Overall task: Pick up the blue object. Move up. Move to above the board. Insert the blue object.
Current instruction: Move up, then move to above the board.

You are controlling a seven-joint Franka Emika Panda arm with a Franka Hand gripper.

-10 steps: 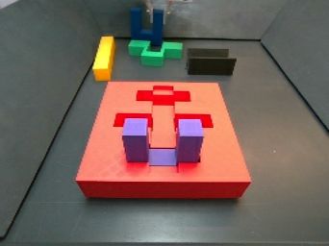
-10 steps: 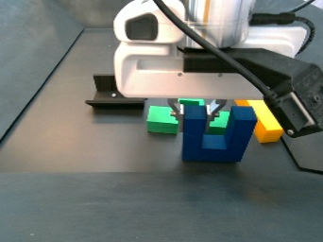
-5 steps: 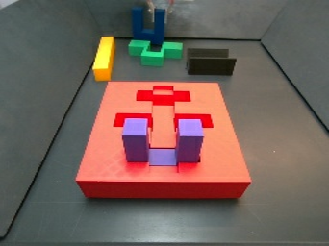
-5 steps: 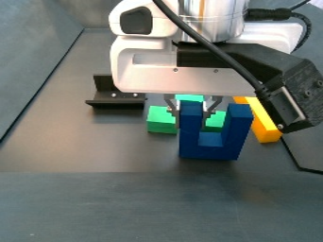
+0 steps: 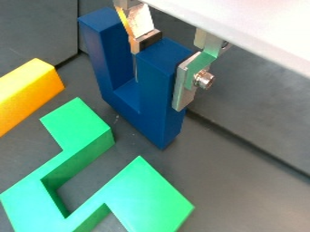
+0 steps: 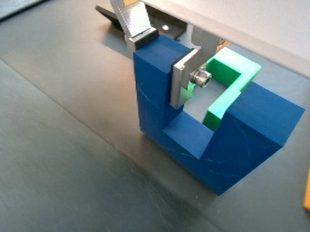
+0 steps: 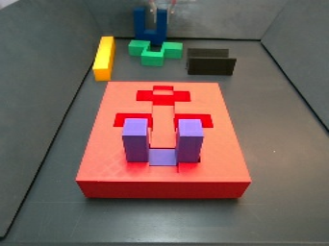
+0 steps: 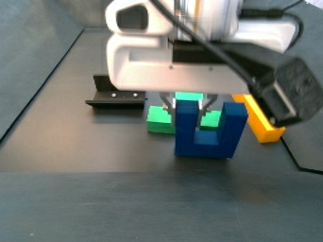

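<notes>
The blue object (image 8: 209, 132) is a dark blue U-shaped block standing at the far end of the floor, prongs up; it also shows in a side view (image 7: 146, 21). My gripper (image 8: 190, 102) is shut on one prong, with a silver finger flat against each side, seen in both wrist views (image 5: 164, 54) (image 6: 161, 54). Whether its base still touches the floor I cannot tell. The board (image 7: 115, 163) is a large red slab nearer the front, well away from the gripper. A lighter purple U-shaped block (image 7: 161, 142) sits in one of its slots.
A green block (image 8: 164, 115) (image 5: 85, 172) lies just in front of the blue object. A yellow bar (image 7: 104, 56) (image 8: 262, 121) lies beside it. The fixture (image 7: 211, 61) (image 8: 116, 95) stands on the floor near the back wall. Grey walls rise around the floor.
The gripper and the blue object in it have shifted slightly to the left in a side view. The board and the other blocks have not moved.
</notes>
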